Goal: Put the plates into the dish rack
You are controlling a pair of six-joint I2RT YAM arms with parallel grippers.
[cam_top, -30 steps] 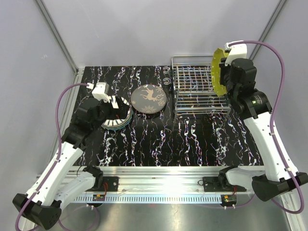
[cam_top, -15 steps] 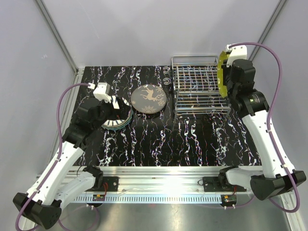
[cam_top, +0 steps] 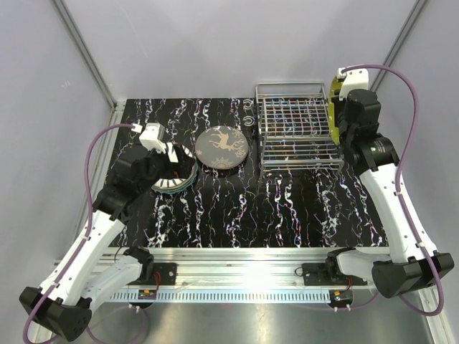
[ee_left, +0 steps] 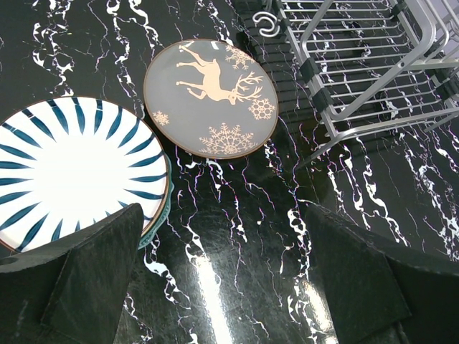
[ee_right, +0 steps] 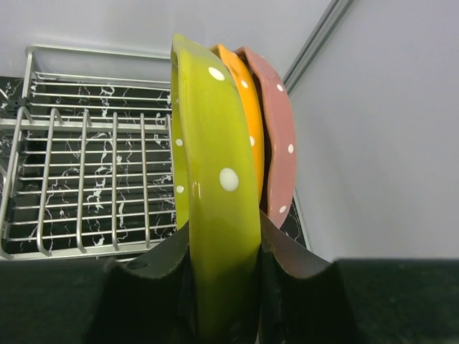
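Progress: early, we judge.
- Left claw (ee_left: 224, 215) spread wide, empty, over striped plate (ee_left: 79, 168) topping stack.
- Deer plate (ee_left: 210, 97) flat beside stack; both await loading.
- Rack (cam_top: 294, 136) mostly bare.
- Right claw (ee_right: 226, 244) pinching green plate (ee_right: 215, 143) upright at rack's right end.
- Orange plate (ee_right: 244, 107), pink plate (ee_right: 276, 129) just behind, seemingly slotted.
- Bench (cam_top: 287, 208): black, white-veined, glossy.
- Walls (cam_top: 179, 50): pale, plain; we note metal frame posts.

Yellow-green plate (ee_right: 215, 179), orange plate (ee_right: 247, 107), pink plate (ee_right: 281, 143) stood on edge at chrome rack (cam_top: 295, 115) right end; striped plate (ee_left: 72, 172), deer plate (ee_left: 211, 97) lay flat left of rack.
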